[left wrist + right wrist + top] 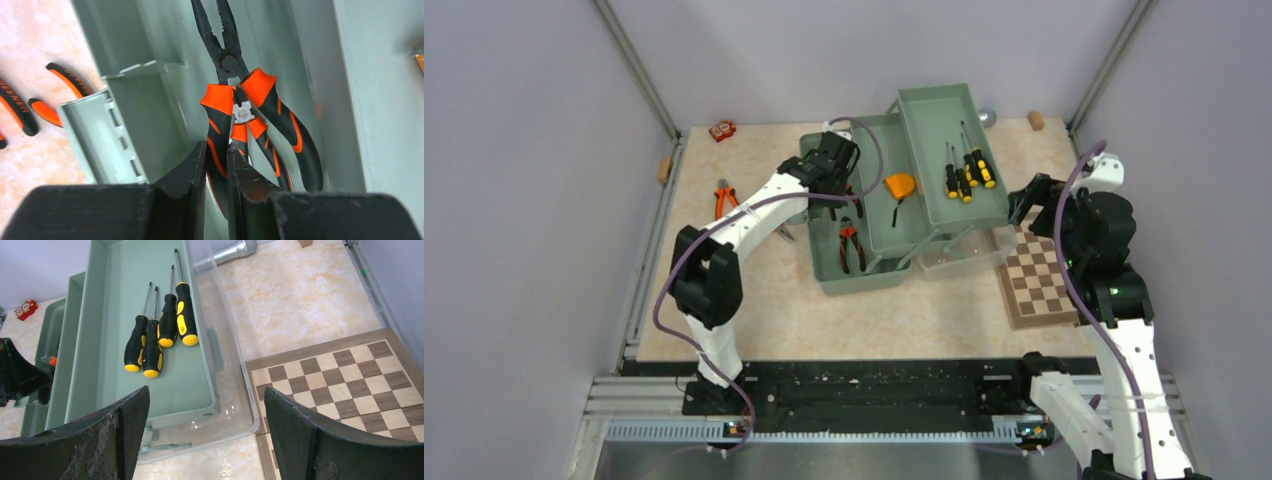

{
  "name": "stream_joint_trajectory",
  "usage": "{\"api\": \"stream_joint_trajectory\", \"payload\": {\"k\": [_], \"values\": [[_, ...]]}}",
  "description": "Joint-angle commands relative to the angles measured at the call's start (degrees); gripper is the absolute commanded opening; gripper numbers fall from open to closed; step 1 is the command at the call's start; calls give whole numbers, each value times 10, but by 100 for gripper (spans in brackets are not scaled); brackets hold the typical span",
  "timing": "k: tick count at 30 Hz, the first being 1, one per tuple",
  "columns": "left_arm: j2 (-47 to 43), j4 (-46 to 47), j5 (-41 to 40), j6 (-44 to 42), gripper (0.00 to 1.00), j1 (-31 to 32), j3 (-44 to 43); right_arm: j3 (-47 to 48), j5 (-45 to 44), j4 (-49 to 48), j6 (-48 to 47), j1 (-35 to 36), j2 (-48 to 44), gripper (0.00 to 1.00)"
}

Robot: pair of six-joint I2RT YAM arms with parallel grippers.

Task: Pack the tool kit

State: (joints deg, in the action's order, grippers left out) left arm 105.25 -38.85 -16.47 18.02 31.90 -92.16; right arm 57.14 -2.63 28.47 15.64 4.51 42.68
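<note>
Here, pliers (227,60) pinched in left tool (216,150), nose pointing away, into toolbox (285,45)

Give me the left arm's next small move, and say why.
Probably lower a little and open the left end effector. It is pinched shut on one handle of the orange-handled pliers, which hang between the walls of the toolbox, so releasing should leave them packed.

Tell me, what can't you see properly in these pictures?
Left wrist view: handle ends of the pliers, hidden behind the left gripper.
Top view: the small red thing at the back, too small to name.
Right wrist view: near edge of the chessboard, behind a finger of the right gripper.
</note>
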Motion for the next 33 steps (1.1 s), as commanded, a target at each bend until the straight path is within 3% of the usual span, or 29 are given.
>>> {"api": "stream_joint_trajectory", "payload": {"k": [1,13,19,26,29,33], "values": [[22,28,7,29,0,2,-38,27,-16,0,-14,6,-10,84],[104,125,-30,49,3,-7,-37,29,-21,11,-19,5,-18,84],[123,135,-16,49,24,-21,-38,30,-27,22,-23,6,-25,84],[58,144,0,46,59,-21,-8,29,-30,27,-25,5,-33,84],[15,135,1,48,66,-22,1,29,-27,27,-23,6,-33,85],[-54,127,-4,48,67,-31,23,28,-27,27,-23,5,-35,85]]}}
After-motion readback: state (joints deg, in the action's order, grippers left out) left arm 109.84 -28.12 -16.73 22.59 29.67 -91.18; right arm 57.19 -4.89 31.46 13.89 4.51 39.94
